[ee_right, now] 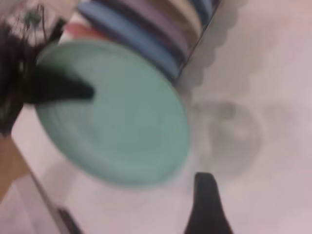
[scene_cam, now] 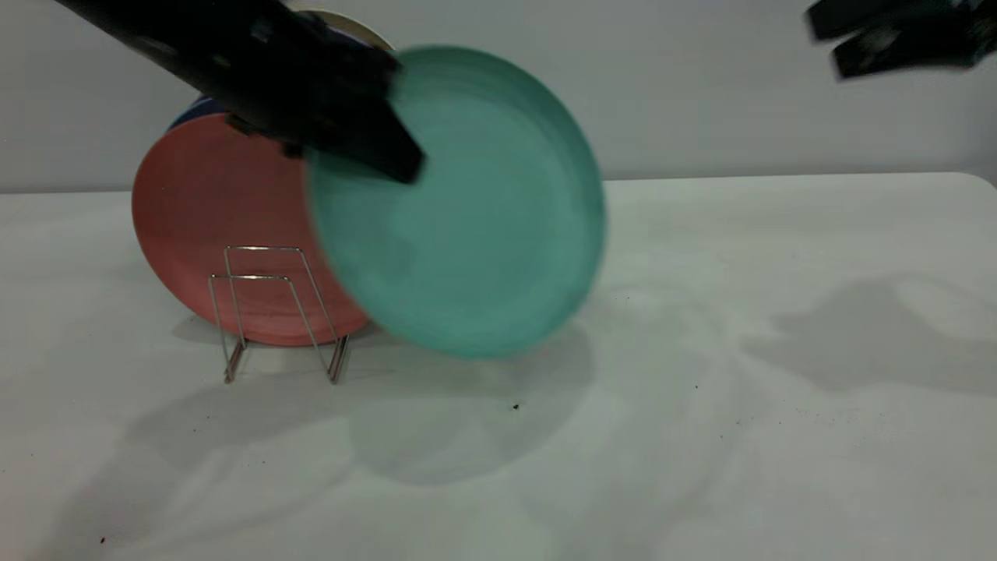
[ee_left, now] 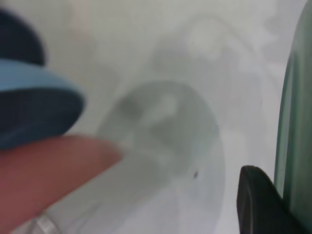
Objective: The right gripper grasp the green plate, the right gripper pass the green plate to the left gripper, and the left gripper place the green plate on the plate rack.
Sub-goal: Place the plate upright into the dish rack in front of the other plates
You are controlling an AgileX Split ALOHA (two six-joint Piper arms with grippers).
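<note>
Green plate [scene_cam: 467, 210] upright in air, rim clamped by left hand [scene_cam: 382, 148], in front of pink plate [scene_cam: 210, 226] in plate rack [scene_cam: 273, 312]. Right hand [scene_cam: 880, 39] top right, fingers apart, holding nothing.

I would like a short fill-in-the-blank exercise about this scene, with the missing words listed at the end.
1. The left gripper holds the ____ plate in the air, above the table.
2. The plate standing in the plate rack nearest the camera is ____ in colour.
3. The gripper at the upper right corner of the exterior view, away from the plates, is the ____ gripper.

Missing words: green; salmon-pink; right
</note>
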